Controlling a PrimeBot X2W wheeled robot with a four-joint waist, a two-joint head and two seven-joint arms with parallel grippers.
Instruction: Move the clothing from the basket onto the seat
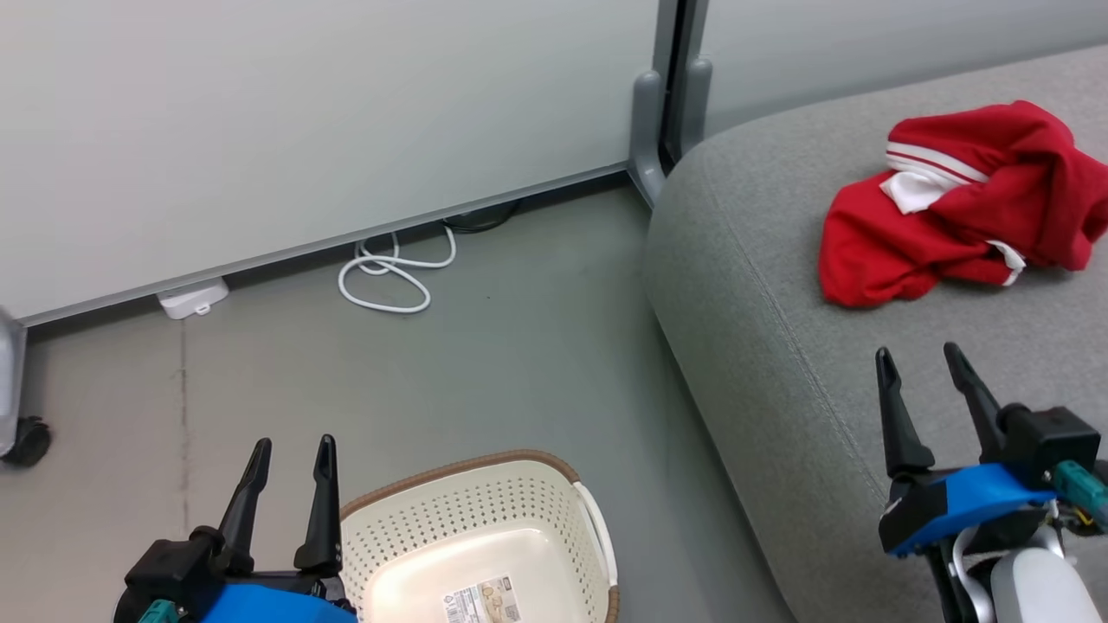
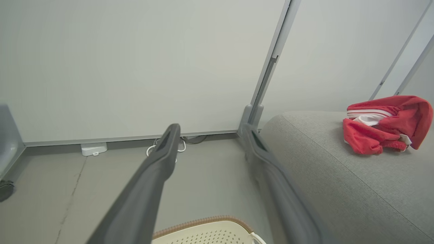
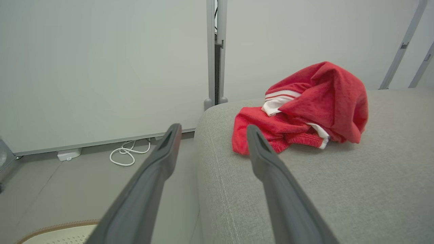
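I see the clothing (image 1: 961, 203) crumpled on the seat (image 1: 779, 363) (one red heap). The basket (image 1: 459, 510) stands on the floor (image 1: 485, 363). My left gripper (image 1: 293, 443) beside the basket and my right gripper (image 1: 916, 350) over the seat both have their jaws spread.

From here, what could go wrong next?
The open right gripper points toward the crumpled red-and-white fabric clothing on the light grey upholstered seat; moving forward, it might drag the heap.
The looped white cable on the floor could catch the wheels.
The cream perforated basket is cut off at the picture's edge, so a leftover may hide.
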